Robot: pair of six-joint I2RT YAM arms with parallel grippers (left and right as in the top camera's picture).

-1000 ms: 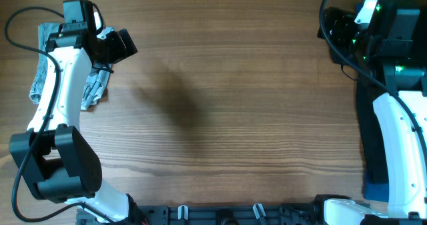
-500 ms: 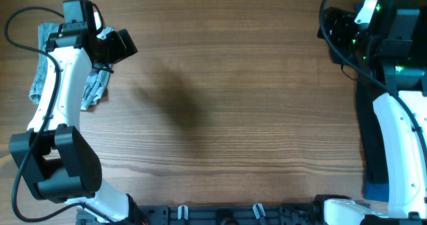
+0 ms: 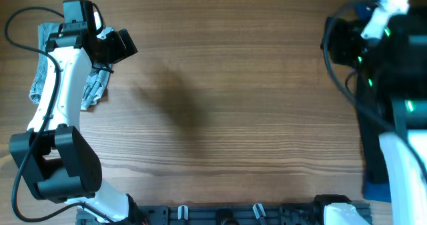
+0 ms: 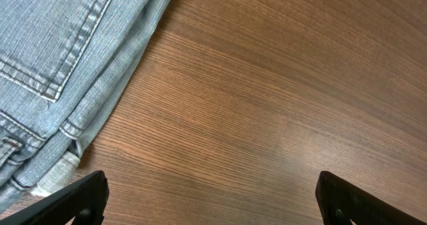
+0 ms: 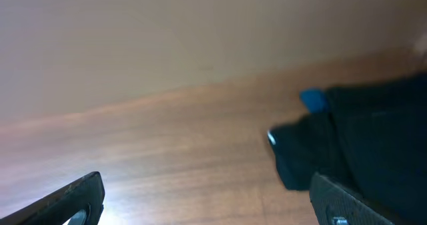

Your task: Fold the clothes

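Fingers (image 4: 75, 199) of the left gripper (image 4: 213, 203) sit spread wide at the bottom corners of the left wrist view, with nothing between them but bare wooden table (image 4: 267, 98). Just ahead of the left finger, off to that side, lie the light-blue denim shorts (image 4: 60, 45), stacked in layers. A stitched pocket (image 4: 40, 65) faces up, and the outer edge runs diagonally away from the gripper. From overhead the shorts sit mostly under the left arm (image 3: 57, 98), behind and beside the gripper. Their long axis runs from the far table edge back toward the robot's base; which end is the waistband I cannot tell. The right gripper (image 5: 213, 205) is likewise spread and holds nothing, in a blurred view. Ahead of it to the right lies a black garment (image 5: 373, 138), with a bit of blue fabric (image 5: 313, 99) at its far edge.
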